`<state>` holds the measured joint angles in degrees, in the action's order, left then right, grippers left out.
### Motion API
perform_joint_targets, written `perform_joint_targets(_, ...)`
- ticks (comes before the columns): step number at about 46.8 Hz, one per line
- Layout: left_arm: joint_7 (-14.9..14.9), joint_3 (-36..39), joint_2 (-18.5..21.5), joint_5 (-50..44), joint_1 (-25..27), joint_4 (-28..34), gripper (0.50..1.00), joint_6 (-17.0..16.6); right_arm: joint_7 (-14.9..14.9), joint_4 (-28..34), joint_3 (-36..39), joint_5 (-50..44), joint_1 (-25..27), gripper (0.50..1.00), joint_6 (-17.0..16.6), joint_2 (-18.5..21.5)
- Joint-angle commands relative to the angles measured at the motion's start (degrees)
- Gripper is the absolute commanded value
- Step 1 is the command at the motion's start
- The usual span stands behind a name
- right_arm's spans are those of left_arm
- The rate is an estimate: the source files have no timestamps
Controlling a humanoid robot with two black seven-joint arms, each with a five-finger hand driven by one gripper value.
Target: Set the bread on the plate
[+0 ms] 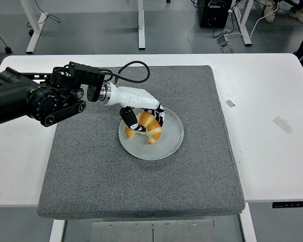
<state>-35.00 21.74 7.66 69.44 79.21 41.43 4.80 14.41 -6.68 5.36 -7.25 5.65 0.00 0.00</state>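
The left hand [141, 118] clasps the croissant [146, 126] around its fat middle over the plate [169, 143], and that light, flaky bread looks easily crushed.

Grey mat [141, 186] on white table [272, 151]

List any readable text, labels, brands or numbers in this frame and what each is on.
No readable text in this frame.
Left hand, shut on the croissant over the plate: black-and-white markings, no letters.
Grey mat: plain.
Tape pieces on the white table: blank.
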Motion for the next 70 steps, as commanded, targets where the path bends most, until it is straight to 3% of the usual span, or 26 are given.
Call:
perform_joint_targets(1, 0.00, -0.03, -0.10, 0.00, -0.37, -0.20, 0.500, -0.58, 0.00, 0.00, 0.00, 0.04, -0.03, 1.000, 0.00, 0.00)
perform_joint_targets(28, 0.00, -0.12, -1.16, -0.44, -1.34, -1.35, 0.500, -1.90, 0.00, 0.00, 0.00, 0.04, -0.03, 1.000, 0.00, 0.00)
perform_joint_targets(40, 0.00, -0.21, -1.16, -0.97, -1.43, -1.35, 0.652, -1.90, 0.00, 0.00, 0.00, -0.05, -0.03, 1.000, 0.00, 0.00)
perform_joint_targets(48, 0.00, -0.65, -1.16, -1.14, -1.43, -1.35, 0.789, -1.99, 0.00, 0.00, 0.00, 0.04, -0.03, 1.000, 0.00, 0.00)
perform_joint_targets(59, 0.00, -0.74, -1.16, -4.57, -1.34, -1.35, 0.922, -1.99, 0.00, 0.00, 0.00, 0.04, -0.03, 1.000, 0.00, 0.00)
perform_joint_targets(63, 0.00, -0.82, -1.16, -5.89, -1.34, -1.35, 0.955, -1.99, 0.00, 0.00, 0.00, 0.04, -0.03, 1.000, 0.00, 0.00)
perform_joint_targets(70, 0.00, -0.91, -1.07, -8.26, -1.17, -1.35, 0.968, -1.99, 0.00, 0.00, 0.00, 0.04, -0.03, 1.000, 0.00, 0.00)
